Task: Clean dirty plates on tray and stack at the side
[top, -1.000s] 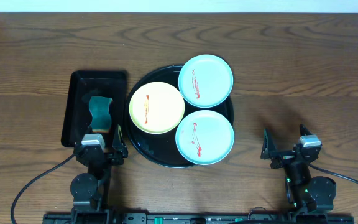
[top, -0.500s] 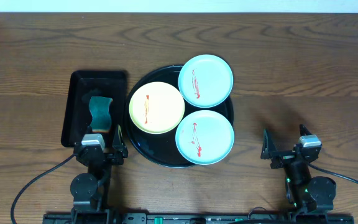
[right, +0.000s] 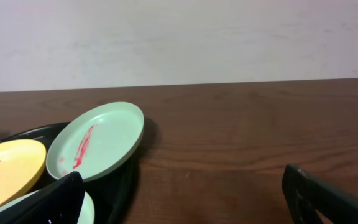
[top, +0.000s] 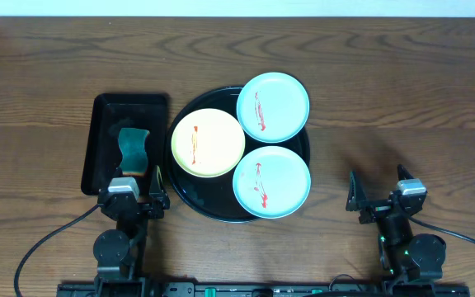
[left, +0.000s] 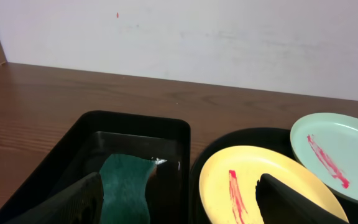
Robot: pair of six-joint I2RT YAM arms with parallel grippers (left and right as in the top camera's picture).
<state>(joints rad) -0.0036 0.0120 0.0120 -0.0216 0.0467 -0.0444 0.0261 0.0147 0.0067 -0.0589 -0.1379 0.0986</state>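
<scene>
The round black tray (top: 186,200) holds three plates with red smears: a pale yellow plate (top: 209,143) at left, a turquoise plate (top: 273,107) at the back right, and a second turquoise plate (top: 272,181) at the front right. My left gripper (top: 136,186) is open and empty near the table's front edge, left of the tray. My right gripper (top: 380,188) is open and empty above the bare wood to the right of the tray. The left wrist view shows the yellow plate (left: 253,180). The right wrist view shows the back turquoise plate (right: 95,140).
A smaller rectangular black tray (top: 105,111) stands left of the round tray and holds a teal sponge (top: 133,149), also seen in the left wrist view (left: 126,193). Bare wood-grain tabletop (top: 402,107) stretches to the right and behind. A white wall (right: 179,37) stands behind the table.
</scene>
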